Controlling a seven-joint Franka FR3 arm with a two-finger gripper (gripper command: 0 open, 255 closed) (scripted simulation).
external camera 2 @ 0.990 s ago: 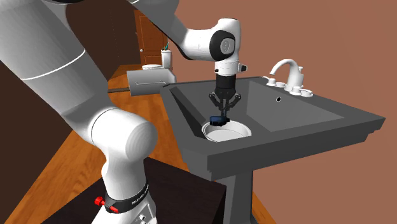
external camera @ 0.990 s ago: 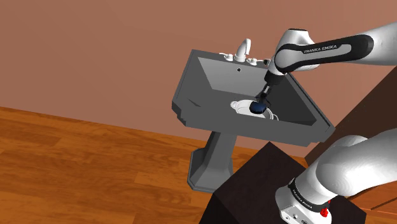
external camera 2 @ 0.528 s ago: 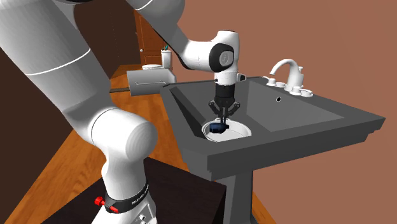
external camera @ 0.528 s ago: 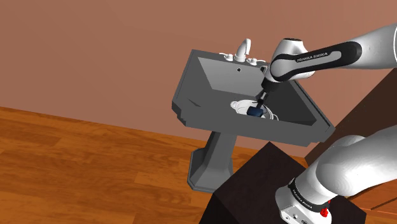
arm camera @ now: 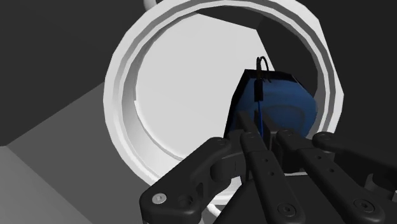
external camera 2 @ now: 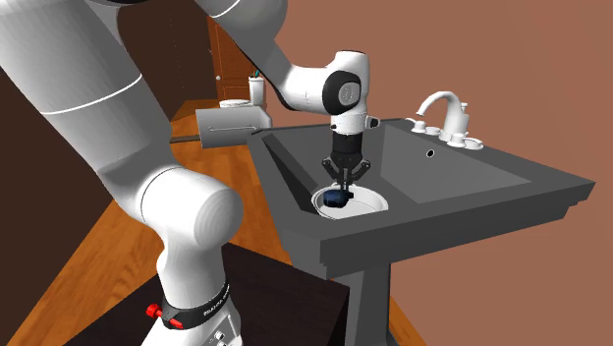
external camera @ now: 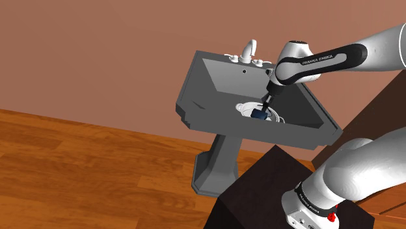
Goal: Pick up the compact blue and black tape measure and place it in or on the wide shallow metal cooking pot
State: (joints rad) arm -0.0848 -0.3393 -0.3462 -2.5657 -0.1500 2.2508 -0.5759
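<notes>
ok the tool (arm camera: 262,129) is clamped on the tape measure (arm camera: 283,105), sitting low inside the white pot (arm camera: 127,95) in the sink (external camera 2: 491,179), just release.

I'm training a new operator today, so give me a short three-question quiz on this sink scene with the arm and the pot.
1. True or false: the white pot sits upside down.
2. Where does the white pot stand? A: on the stand. B: in the grey sink. C: on the wooden floor.
3. Fill in: the gripper is shut on the blue and black ____, just above the pot's bottom.

Key: 1 false, its open side faces up. 2 B. 3 tape measure.
</notes>
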